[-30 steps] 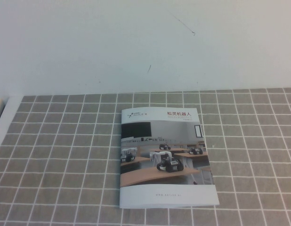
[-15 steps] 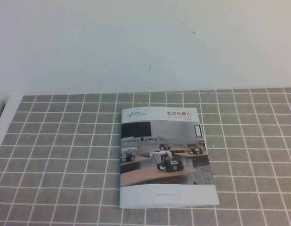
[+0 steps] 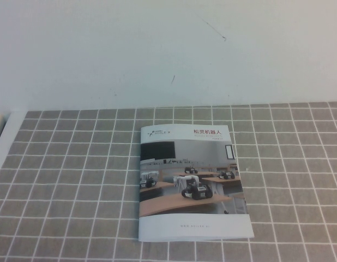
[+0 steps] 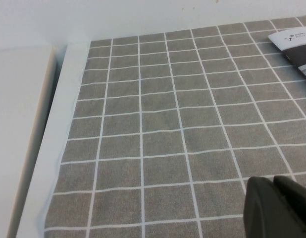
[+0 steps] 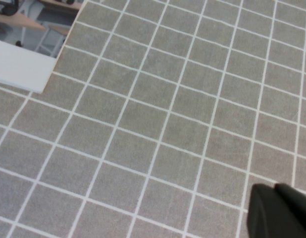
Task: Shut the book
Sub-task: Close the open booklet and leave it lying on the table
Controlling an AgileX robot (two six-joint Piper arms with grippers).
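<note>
The left gripper [image 4: 276, 181] hangs low over the left part of the grey grid-patterned mat [image 3: 70, 180], its jaws pressed together with nothing between them, well apart from the book. The robotics booklet [image 3: 193, 183] lies closed and flat, cover up, mid-mat. The right gripper [image 5: 274, 188] hovers over bare mat to its right, jaws likewise drawn together and empty

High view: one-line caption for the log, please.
Closed glossy robot-photo booklet flat on grey grid-patterned mat; left gripper above the mat to its left, right gripper to its right, both out of frame.
</note>
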